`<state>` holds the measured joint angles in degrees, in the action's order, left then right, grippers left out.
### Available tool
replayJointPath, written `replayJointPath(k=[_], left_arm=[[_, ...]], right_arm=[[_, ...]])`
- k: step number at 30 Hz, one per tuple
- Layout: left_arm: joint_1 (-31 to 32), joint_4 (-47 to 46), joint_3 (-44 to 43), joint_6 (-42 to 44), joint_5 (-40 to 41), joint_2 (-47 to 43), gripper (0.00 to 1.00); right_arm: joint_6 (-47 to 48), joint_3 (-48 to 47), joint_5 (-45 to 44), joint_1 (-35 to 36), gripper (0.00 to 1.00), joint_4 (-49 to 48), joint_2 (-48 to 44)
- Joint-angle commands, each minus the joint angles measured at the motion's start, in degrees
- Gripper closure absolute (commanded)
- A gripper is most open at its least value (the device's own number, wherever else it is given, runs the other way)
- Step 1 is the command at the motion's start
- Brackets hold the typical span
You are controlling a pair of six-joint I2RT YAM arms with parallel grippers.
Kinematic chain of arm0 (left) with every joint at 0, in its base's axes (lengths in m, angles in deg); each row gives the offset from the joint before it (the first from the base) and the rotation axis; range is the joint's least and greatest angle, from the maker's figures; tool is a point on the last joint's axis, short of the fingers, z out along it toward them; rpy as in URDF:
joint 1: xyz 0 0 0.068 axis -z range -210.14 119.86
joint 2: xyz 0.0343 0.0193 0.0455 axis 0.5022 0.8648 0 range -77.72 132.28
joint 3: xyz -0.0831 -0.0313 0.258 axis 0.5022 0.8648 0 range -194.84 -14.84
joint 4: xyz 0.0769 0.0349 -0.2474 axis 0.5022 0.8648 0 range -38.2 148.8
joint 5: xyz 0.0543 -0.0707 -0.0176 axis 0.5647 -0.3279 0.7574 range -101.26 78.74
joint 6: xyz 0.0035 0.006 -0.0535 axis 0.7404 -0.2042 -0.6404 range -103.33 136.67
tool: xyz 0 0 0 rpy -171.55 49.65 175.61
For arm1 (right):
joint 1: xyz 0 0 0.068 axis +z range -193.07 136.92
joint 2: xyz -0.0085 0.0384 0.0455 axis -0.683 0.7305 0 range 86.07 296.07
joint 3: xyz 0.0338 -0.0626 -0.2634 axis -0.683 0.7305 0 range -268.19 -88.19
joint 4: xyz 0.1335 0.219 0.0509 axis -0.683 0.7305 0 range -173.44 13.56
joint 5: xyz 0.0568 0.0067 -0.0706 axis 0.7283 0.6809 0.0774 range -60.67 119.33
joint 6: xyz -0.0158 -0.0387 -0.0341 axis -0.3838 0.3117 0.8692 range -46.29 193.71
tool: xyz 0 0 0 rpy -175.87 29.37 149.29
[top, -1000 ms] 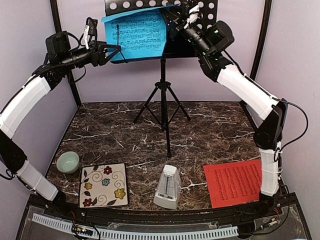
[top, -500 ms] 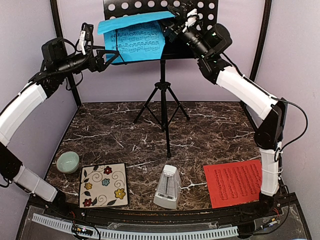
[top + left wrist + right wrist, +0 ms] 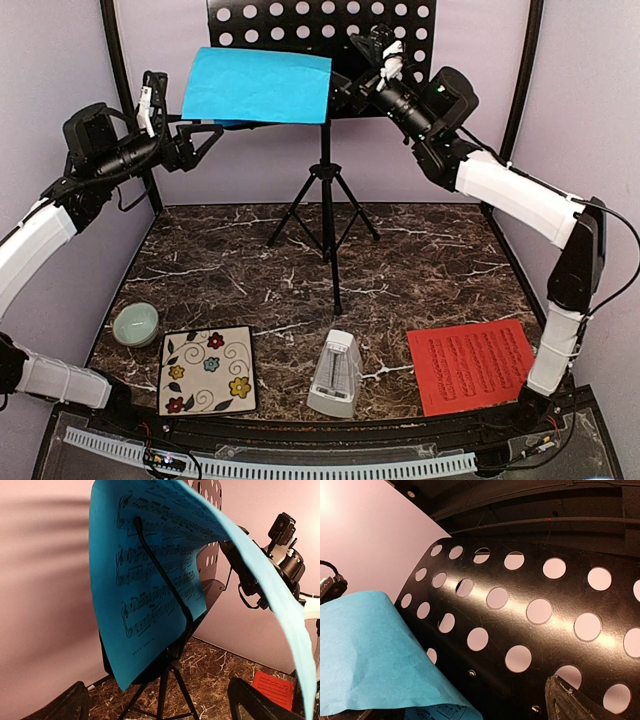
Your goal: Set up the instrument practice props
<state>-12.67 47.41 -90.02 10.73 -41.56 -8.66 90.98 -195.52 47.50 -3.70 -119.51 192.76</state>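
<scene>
The black music stand [image 3: 325, 190] stands at the back, its perforated desk [image 3: 320, 20] up high. A blue music sheet [image 3: 257, 85] rests on the desk, its top half flopped forward so that only the blank back shows from above. In the left wrist view the blue sheet [image 3: 150, 580] curls over, with a thin black wire arm [image 3: 160, 575] across its print. My left gripper [image 3: 205, 138] hangs open just left of the sheet, holding nothing. At the sheet's right edge my right gripper [image 3: 348, 92] is open too, its fingers in front of the desk [image 3: 545, 620]. The red sheet [image 3: 470, 365] and the white metronome [image 3: 335, 375] sit near the front.
A pale green bowl [image 3: 135, 323] and a flower-patterned tile [image 3: 207, 370] lie at the front left. The stand's tripod legs [image 3: 300, 215] spread over the back middle of the marble table. Black frame posts [image 3: 125, 90] run up the walls behind both arms.
Both grippers opened and drew back from the blue sheet. Its top folded forward and down, hiding the print from above. The left arm swung left.
</scene>
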Motion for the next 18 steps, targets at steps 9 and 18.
replayJointPath(k=[9, 18], left_arm=[[3.86, -1.33, 12.23, 1.17, 5.51, -6.36, 0.01], [9.42, 1.48, 18.25, 3.91, 9.43, -6.69, 0.01]], right_arm=[[-2.75, 17.54, -3.78, 0.44, 0.00, -5.72, -10.71], [-6.05, 30.07, -8.22, 0.36, 0.00, -4.83, -18.72]])
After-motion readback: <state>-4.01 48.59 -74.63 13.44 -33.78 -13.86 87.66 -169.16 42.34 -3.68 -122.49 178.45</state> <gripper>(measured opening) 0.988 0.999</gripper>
